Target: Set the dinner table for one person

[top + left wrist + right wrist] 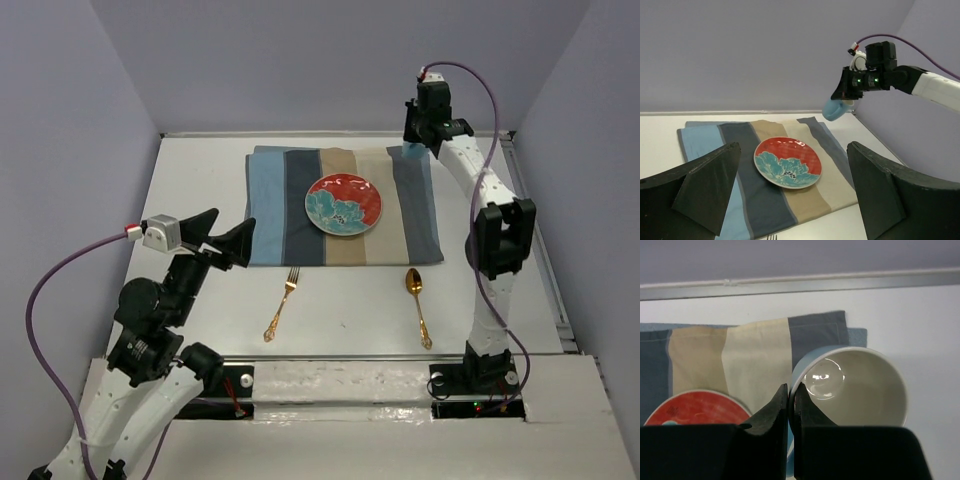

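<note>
The right pincer (790, 392) is clamped on the near wall of a pale blue cup (855, 385), one finger inside the rim and one outside. This is a sensible hold for a cup with an open mouth, since it leaves the base free for setting down. The cup hangs by the far right corner of the striped placemat (270, 200), and from the left wrist view it appears tilted and clear of the surface. That corner is probably its intended spot, above and to the right of the plate (343, 204), which sits centred on the mat. The bench (200, 170) fills most of the overhead view and carries the mat in its far half. Nearer the arms, on bare bench, a gold fork (281, 304) lies left of centre and a gold spoon (418, 304) right, flanking the plate but below the mat's near edge. The left pincer (233, 220) hovers wide open and empty near the mat's left edge, out of the way.
</note>
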Available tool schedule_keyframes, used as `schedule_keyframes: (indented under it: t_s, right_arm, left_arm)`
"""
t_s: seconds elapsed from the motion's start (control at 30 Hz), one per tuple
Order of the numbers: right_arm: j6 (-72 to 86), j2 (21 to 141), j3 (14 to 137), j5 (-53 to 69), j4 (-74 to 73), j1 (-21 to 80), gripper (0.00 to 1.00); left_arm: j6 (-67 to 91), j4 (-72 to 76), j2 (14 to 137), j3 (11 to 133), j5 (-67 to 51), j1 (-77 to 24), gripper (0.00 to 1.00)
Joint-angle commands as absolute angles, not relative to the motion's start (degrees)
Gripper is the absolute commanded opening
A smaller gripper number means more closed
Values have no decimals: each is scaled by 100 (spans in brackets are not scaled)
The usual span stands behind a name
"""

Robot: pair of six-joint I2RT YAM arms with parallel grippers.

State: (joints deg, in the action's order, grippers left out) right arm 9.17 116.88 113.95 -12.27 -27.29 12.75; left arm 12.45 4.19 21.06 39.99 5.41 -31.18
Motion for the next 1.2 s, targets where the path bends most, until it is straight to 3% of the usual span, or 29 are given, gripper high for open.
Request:
schedule_keyframes:
  t_s: [0.0, 0.27, 0.57, 0.83, 0.93, 0.97, 1.03, 1.07, 1.17]
  right_arm:
    - [369, 12567, 13085, -599, -3040, 1283, 0]
    - [194, 13148, 13456, -352, -3076, 1336, 0]
    - [-657, 14044, 14009, -1019, -3050, 1336, 0]
    - [-598, 14203, 13843, -1010, -2830, 1283, 0]
    - [-563, 14195, 13834, -1177, -2778, 1283, 18]
    - [-536, 14186, 13834, -1230, -2760, 1283, 32]
    - [-510, 14142, 13851, -1414, -2768, 1283, 48]
    - [-449, 14037, 13860, -1450, -2769, 1283, 63]
    - [-265, 13747, 13738, -1337, -2777, 1283, 83]
  left_arm:
    - [1055, 571, 2224, 4122, 738, -3146, 99]
    - [1037, 554, 2399, 4122, 712, -3094, 99]
    - [993, 536, 2505, 4122, 774, -3076, 99]
    - [984, 536, 2531, 4122, 817, -3067, 99]
    - [976, 519, 2549, 4122, 826, -3059, 99]
    - [984, 527, 2549, 4122, 817, -3059, 99]
    - [984, 527, 2566, 4122, 817, -3050, 99]
    - [984, 519, 2566, 4122, 809, -3032, 99]
    - [993, 519, 2593, 4122, 791, -3024, 99]
